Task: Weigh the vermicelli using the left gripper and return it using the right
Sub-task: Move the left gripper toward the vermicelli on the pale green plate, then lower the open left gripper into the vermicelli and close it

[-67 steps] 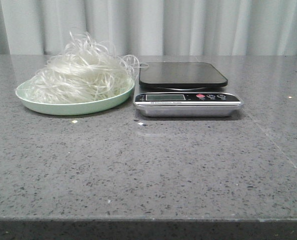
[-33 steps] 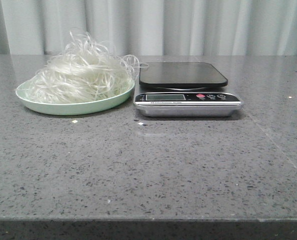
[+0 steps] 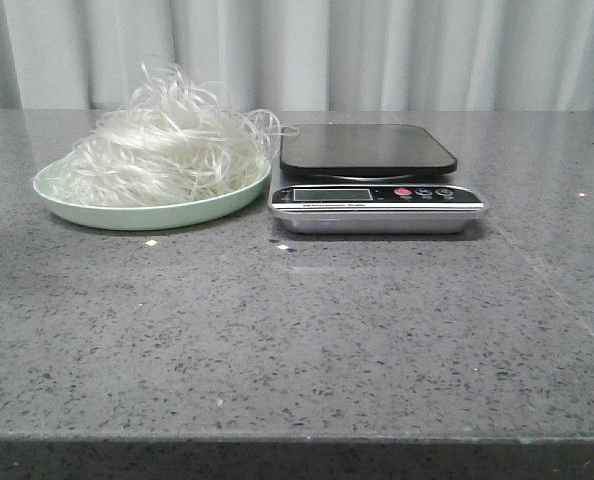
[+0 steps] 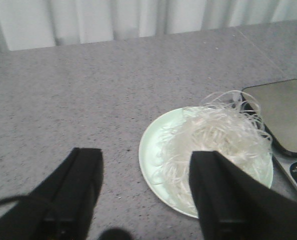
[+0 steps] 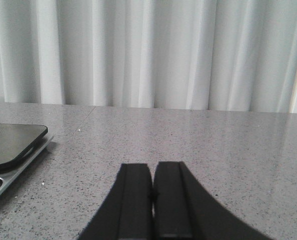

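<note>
The vermicelli (image 3: 162, 145), a fluffy tangle of translucent white strands, lies heaped on a mint-green plate (image 3: 127, 214) at the table's back left. It also shows in the left wrist view (image 4: 216, 137). A kitchen scale (image 3: 372, 178) with a dark platform stands just right of the plate; its platform is bare. My left gripper (image 4: 146, 162) is open and empty, above the table near the plate's rim (image 4: 147, 165). My right gripper (image 5: 152, 167) is shut and empty, low over the table right of the scale (image 5: 11, 145). Neither gripper shows in the front view.
White curtains hang behind the grey speckled stone table (image 3: 297, 320). The scale's display and buttons (image 3: 377, 195) face the front. The table's front edge (image 3: 297, 440) runs across the bottom of the front view.
</note>
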